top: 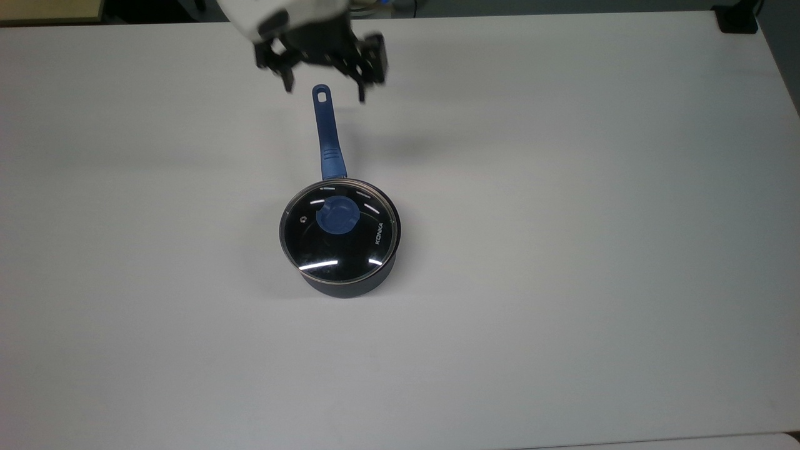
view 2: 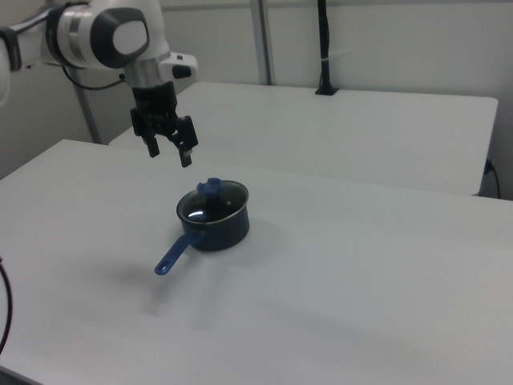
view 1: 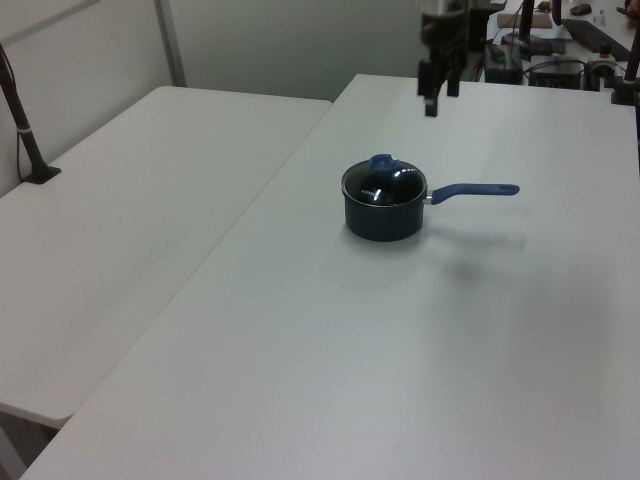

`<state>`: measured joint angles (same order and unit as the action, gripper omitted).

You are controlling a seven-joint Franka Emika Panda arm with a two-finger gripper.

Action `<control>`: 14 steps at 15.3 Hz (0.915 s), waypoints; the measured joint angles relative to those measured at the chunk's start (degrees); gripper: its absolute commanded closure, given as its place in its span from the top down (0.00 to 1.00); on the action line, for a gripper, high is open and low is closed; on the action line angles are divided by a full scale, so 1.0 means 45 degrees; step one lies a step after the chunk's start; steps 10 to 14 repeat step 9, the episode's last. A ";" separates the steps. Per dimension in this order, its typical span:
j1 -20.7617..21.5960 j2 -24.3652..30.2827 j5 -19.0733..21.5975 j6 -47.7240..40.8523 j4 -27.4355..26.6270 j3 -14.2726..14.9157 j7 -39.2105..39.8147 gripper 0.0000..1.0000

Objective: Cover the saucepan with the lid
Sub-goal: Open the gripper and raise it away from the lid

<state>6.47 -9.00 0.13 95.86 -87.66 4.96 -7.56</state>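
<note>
Lid (top: 338,232) position: seated flat on the saucepan (top: 350,284), steel rim matching the pot's rim all round. Its blue knob (top: 337,215) sits at the centre of the clear glass. White lettering "KONKA" (top: 379,235) is readable near the rim on the top view's right side of the glass; a small steam vent (top: 302,219) lies on the top view's left of the knob. The saucepan stands upright on the white tabletop (top: 562,250), with its long blue handle (top: 327,137) pointing toward the top view's upper edge; the handle end has a hole (top: 322,95). The tool (top: 324,94) hangs well above the tabletop, over the handle's far end, apart from lid and pot. Its two fingers (top: 361,92) are spread apart and hold nothing. In the right view, the tool (view 2: 169,154) is up and to the right view's left of the saucepan (view 2: 215,218).
</note>
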 measured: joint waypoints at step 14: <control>-0.1121 0.1150 0.0552 -0.0782 -0.0389 0.0032 0.1563 1.00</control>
